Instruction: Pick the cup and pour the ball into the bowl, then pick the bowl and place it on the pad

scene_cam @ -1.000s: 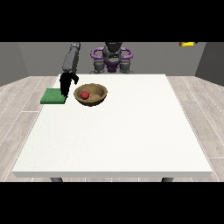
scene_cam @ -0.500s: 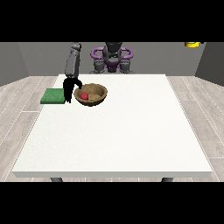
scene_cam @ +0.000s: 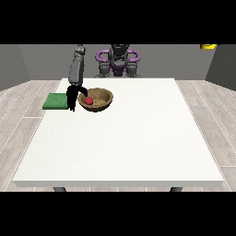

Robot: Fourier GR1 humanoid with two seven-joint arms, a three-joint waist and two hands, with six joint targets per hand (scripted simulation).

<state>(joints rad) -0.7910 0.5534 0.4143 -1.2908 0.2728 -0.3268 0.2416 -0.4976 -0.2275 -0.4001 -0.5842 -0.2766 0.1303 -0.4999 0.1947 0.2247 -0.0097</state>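
In the wooden bowl (scene_cam: pixel 96 100) lies the red ball (scene_cam: pixel 88 100); pouring looks done. The hand at the view's left (scene_cam: pixel 73 96) has moved from beside the rim to hook its fingers (scene_cam: pixel 81 90) over it, ready to carry the bowl to the green pad (scene_cam: pixel 56 101) just beside it on the tabletop (scene_cam: pixel 124 138).

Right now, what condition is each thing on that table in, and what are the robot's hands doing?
Bowl: upright on the table, beside the pad, not on it.
Red ball: lying inside the bowl.
Green pad: flat at the table's edge, nothing on it.
Hand at the view's left: lowered between pad and bowl, at the bowl's rim; grasp unclear.
Other hand: not visible.
Table: white, level.
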